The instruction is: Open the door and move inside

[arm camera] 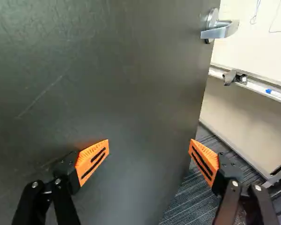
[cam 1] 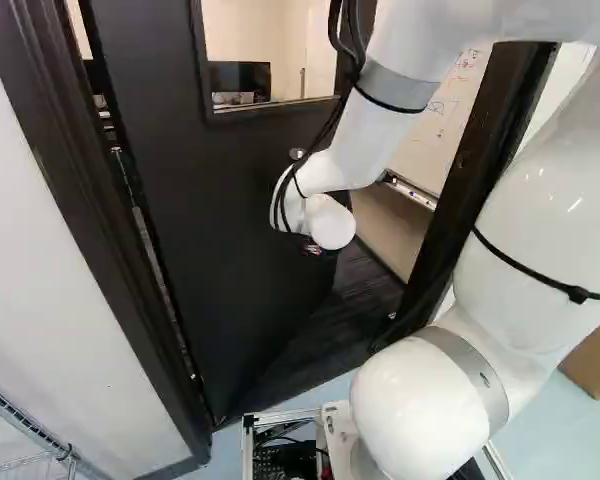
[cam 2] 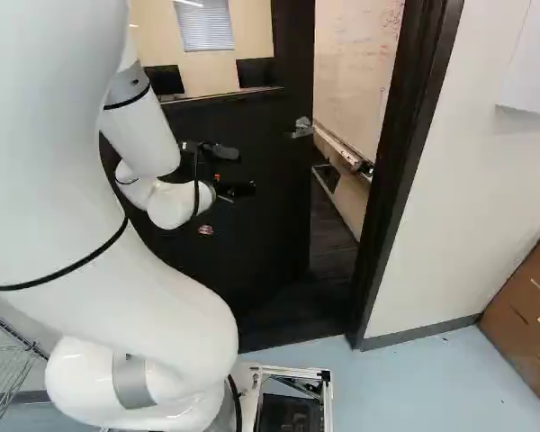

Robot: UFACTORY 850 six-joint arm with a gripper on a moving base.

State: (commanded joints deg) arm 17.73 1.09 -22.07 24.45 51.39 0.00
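Evidently mid-opening, the black windowed door (cam 1: 220,190) stands ajar ahead, the black two-fingered, orange-padded gripper (arm camera: 149,146) spread wide by its face, and the next move should push it further inward before driving through.

Black door (arm camera: 107,70), upright, standing partly open; upper window (cam 1: 260,35), silver lever handle (arm camera: 218,32) near free edge

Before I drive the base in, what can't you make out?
Low area behind the door: both base views, door blocks it.
Tool: left base view, behind my arm.
Whiteboard writing: right base view, too small.
Carton, right side: right base view, cut off by edge.
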